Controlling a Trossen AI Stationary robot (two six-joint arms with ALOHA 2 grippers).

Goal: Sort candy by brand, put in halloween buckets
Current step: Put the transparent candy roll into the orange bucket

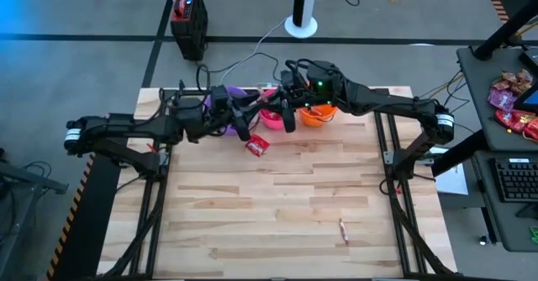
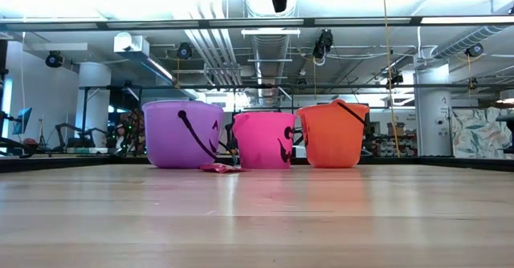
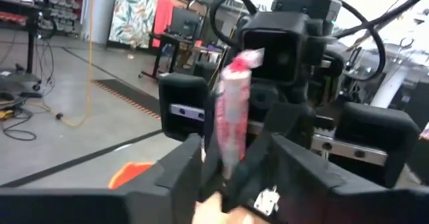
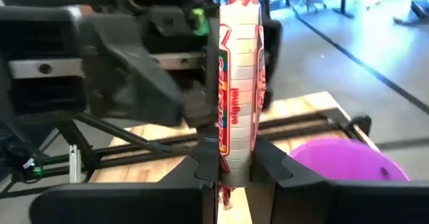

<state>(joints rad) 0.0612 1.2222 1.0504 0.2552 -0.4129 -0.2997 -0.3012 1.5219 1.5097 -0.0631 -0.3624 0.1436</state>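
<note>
A pink-white candy stick [image 4: 238,76] stands upright in the air above the far middle of the table. My right gripper [image 4: 236,162] is shut on it. My left gripper [image 3: 231,150] faces it from the table's left and is open, one finger on either side of the same stick [image 3: 233,110], apart from it. Below stand the purple bucket [image 2: 181,133], the pink bucket [image 2: 263,140] and the orange bucket [image 2: 333,133] in a row. A red packet [image 1: 257,145] lies flat on the table before them. A thin stick [image 1: 343,230] lies at the near right. My right gripper pinches the candy stick's lower part [image 4: 234,140] between its two fingers, which come level from the table's right and lie across the stick. The stick stands upright, lifted clear above the buckets. Its bottom end [image 4: 224,196] shows just below the fingers.
Both arms meet over the bucket row at the table's far edge. The wooden table [image 1: 277,205] shows bare boards from the buckets to its near edge, but for the red packet and the thin stick. A side desk with a heap of red and pink wrappers [image 1: 513,104] stands off to the right.
</note>
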